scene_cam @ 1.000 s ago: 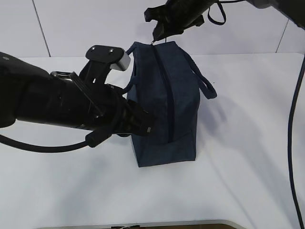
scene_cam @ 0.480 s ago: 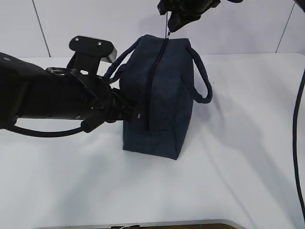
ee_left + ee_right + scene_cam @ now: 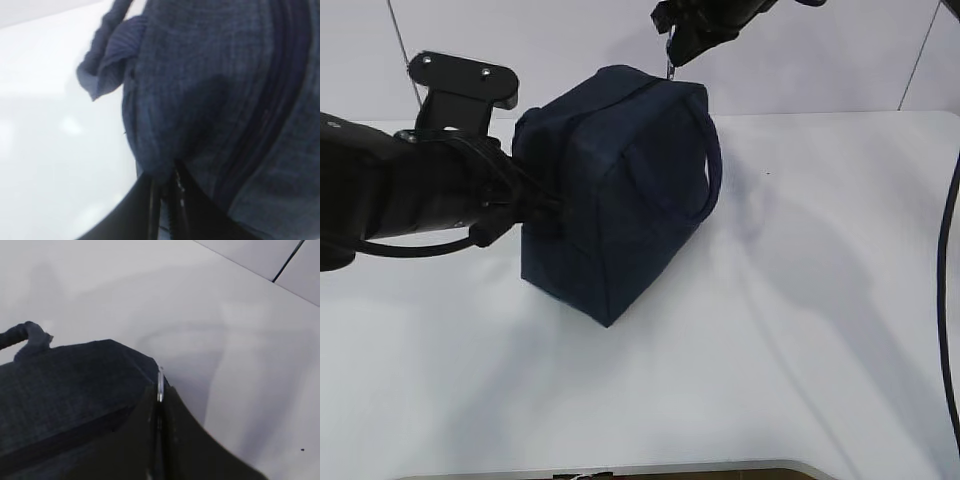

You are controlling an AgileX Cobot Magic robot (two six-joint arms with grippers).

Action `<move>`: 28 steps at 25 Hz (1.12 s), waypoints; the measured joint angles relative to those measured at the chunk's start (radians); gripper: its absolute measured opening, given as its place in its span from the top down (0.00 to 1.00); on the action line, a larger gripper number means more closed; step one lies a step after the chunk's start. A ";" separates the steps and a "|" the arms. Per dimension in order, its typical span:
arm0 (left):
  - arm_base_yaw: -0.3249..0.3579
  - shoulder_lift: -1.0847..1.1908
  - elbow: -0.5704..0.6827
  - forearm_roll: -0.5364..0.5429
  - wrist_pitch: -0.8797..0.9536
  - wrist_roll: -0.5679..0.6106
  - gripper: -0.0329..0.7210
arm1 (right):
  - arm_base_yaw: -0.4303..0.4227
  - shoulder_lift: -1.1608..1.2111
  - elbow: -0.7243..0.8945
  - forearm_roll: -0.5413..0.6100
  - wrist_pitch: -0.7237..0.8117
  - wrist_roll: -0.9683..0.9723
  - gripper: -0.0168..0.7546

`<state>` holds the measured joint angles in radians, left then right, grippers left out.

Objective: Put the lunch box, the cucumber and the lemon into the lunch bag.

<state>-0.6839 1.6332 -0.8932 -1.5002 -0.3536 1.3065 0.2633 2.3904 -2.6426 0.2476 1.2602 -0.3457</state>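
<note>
One bag (image 3: 610, 190) stood on the white table (image 3: 800, 300), a corner turned toward the exterior camera and the body leaning slightly. One loop handle (image 3: 708, 160) showed on its right face in that view; part of another (image 3: 107, 50), bunched and folded, showed only in the wrist views. There were two arms and two grippers, and no box, cucumber or lemon showed in any view.

The left gripper (image 3: 552, 205) pressed against the bag's left face, its jaws closed on a fold of the fabric. The exterior view hid that contact behind the bulk of the arm; the left wrist view showed it close up, with the black fingers (image 3: 150, 210) together and navy cloth pinched between them, and the dark line of the zipper (image 3: 280, 100) running beside the fold.

The right gripper (image 3: 672, 50) hung at the bag's top far corner. From outside, only a thin silver pull (image 3: 671, 70) could be seen dangling between its tip and the bag. The right wrist view showed more: the two dark fingers (image 3: 142, 440) shut tight on that silver pull (image 3: 160, 382), with the bag's top edge (image 3: 75, 375) just under it and bare table beyond
</note>
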 joint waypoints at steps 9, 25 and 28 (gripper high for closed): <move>0.000 0.001 0.002 -0.007 -0.203 0.000 0.97 | -0.001 0.000 0.000 0.011 0.005 -0.023 0.97; 0.000 0.001 0.002 0.026 -0.235 0.000 0.97 | -0.001 -0.313 0.493 0.039 -0.003 0.008 0.97; 0.014 0.001 0.002 0.027 -0.233 0.000 0.97 | -0.001 -0.378 0.534 0.029 0.000 0.008 0.97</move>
<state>-0.6699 1.6346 -0.8916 -1.4729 -0.5864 1.3065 0.2623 2.0125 -2.1082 0.2761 1.2605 -0.3373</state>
